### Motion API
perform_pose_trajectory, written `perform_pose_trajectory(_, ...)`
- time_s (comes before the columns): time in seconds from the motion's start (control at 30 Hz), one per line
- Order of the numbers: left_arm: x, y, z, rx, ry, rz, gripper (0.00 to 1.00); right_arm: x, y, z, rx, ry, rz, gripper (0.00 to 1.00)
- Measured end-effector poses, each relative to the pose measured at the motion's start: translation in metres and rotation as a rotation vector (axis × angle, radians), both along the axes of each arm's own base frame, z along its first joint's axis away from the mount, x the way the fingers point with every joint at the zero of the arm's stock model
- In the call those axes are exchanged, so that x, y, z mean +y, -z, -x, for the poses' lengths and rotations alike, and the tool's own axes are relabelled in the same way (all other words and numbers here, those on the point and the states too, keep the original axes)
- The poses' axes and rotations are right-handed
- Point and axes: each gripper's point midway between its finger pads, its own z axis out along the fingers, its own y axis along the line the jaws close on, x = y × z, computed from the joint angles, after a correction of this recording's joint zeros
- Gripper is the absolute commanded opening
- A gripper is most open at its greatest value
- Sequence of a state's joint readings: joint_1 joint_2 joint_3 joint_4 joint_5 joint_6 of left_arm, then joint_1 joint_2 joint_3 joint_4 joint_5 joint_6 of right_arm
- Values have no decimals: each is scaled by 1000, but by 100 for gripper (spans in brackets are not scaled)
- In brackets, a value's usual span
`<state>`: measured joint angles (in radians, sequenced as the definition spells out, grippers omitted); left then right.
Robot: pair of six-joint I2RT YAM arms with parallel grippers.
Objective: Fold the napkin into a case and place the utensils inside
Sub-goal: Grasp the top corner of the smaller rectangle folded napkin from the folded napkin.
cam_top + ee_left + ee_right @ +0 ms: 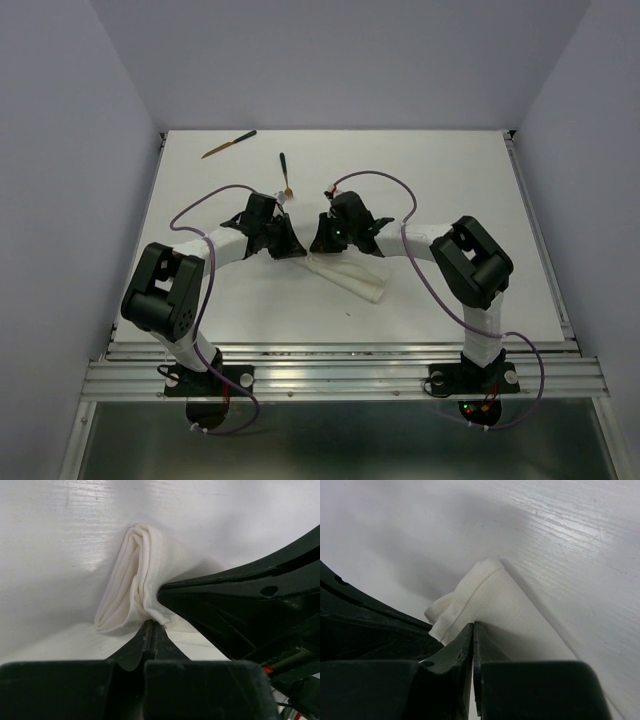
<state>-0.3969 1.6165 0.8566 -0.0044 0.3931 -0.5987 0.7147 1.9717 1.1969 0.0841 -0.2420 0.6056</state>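
At the lower edge of the top view, both arm bases sat at the near side of the table (450, 180), with the arms bent inward toward frame centre. Just beyond them the napkin (352, 280) lay folded into a narrow strip, running from centre down toward the lower right. Both pincers met at its upper-left end, nearly touching each other.

Left pincer (152, 625): fingers pressed together, tips at the cloth's lower edge in the left wrist view. Could not tell whether fabric was caught.

Right pincer (473, 626): fingers closed to a thin slit, pinching the napkin's hemmed edge. The corner stood up, with shadow beneath it.

Farther back, the near utensil (285, 172) lay just above the left pincer. The far utensil (228, 145) lay in the upper left, well apart, near the table's back edge.
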Motion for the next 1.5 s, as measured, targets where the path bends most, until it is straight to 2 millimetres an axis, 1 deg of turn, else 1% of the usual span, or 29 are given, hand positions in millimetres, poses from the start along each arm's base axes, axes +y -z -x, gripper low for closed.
perform_pose_trajectory(0.17, 0, -1, -1, -4, 1, 2, 0, 0, 3, 3, 10, -4, 7, 7)
perform_pose_trajectory(0.37, 0, -1, -1, -5, 0, 2, 0, 1, 16, 6, 33, -13, 22, 7)
perform_pose_trajectory(0.53, 0, -1, -1, -5, 1, 2, 0, 0, 17, 5, 24, -11, 30, 7)
perform_pose_trajectory(0.8, -1, -1, -1, -7, 1, 3, 0, -1, 16, 4, 12, -18, 34, 8)
perform_pose_trajectory(1.13, 0, 1, 1, -1, 4, 11, 0, -5, 7, 0, -18, 1, 49, 8)
perform_pose_trajectory(1.5, 0, 1, 1, -5, 12, 13, 0, -7, 5, -3, -29, 17, 57, 8)
